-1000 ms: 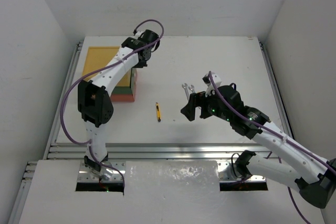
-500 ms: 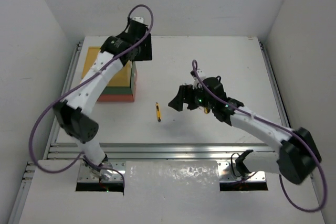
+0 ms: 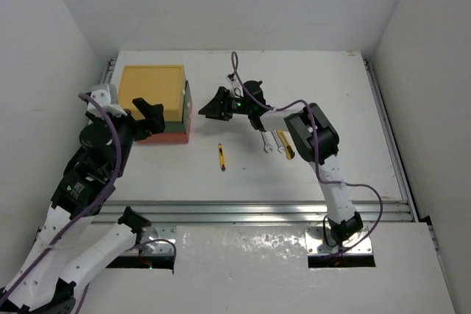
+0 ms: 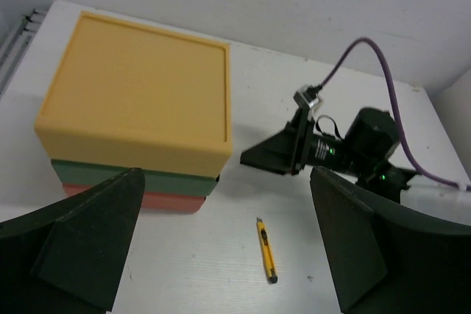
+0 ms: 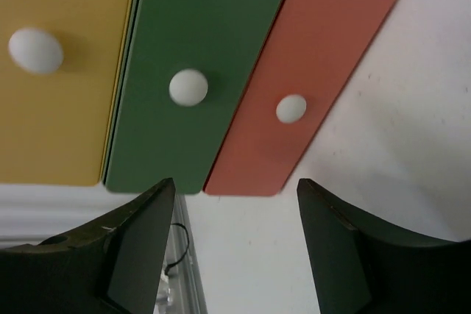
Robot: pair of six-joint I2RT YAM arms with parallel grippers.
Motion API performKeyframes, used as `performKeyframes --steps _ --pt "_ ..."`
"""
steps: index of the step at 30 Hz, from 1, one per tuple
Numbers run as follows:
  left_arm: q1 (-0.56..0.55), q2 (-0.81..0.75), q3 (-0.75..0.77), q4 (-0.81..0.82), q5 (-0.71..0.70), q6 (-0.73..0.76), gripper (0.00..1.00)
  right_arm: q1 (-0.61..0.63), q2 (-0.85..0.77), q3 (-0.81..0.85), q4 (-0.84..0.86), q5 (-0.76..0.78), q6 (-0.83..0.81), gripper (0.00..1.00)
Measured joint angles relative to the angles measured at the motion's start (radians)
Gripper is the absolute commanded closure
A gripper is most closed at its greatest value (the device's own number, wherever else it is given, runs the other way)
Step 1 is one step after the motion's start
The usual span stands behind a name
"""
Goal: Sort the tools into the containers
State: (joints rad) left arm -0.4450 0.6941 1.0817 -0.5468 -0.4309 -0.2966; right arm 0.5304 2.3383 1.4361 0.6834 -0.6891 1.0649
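Closely cropped drawer fronts (image 5: 202,27), left end effector (image 4: 224,176) wide, right end effector (image 5: 234,184) less wide

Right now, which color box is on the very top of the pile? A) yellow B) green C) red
A: the yellow box sits on top, with the green box under it and the red box at the bottom.

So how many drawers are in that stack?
3. The yellow drawer is on top, the green drawer is in the middle and the red drawer is at the bottom. None looks hidden.
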Motion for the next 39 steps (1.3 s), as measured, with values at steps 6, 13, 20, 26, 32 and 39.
performKeyframes --steps 6,13,20,26,32,39 --pt "0.020 -0.089 -0.198 0.030 0.032 -0.008 0.05 -0.005 0.146 0.183 0.037 -0.052 0.088 0.42" --pt "0.035 -0.074 -0.218 0.037 0.079 -0.018 0.05 -0.005 0.222 0.259 0.132 -0.112 0.202 0.43" --pt "0.048 -0.057 -0.221 0.043 0.116 -0.019 0.05 0.002 0.230 0.339 0.111 -0.132 0.214 0.47" --pt "0.053 -0.056 -0.227 0.044 0.134 -0.019 0.04 0.006 0.267 0.409 0.095 -0.131 0.216 0.48" --pt "0.061 -0.056 -0.227 0.050 0.154 -0.018 0.04 0.011 0.341 0.481 0.046 -0.142 0.219 0.50" --pt "0.098 -0.036 -0.231 0.056 0.185 -0.013 0.04 0.018 0.351 0.531 -0.005 -0.151 0.204 0.51"
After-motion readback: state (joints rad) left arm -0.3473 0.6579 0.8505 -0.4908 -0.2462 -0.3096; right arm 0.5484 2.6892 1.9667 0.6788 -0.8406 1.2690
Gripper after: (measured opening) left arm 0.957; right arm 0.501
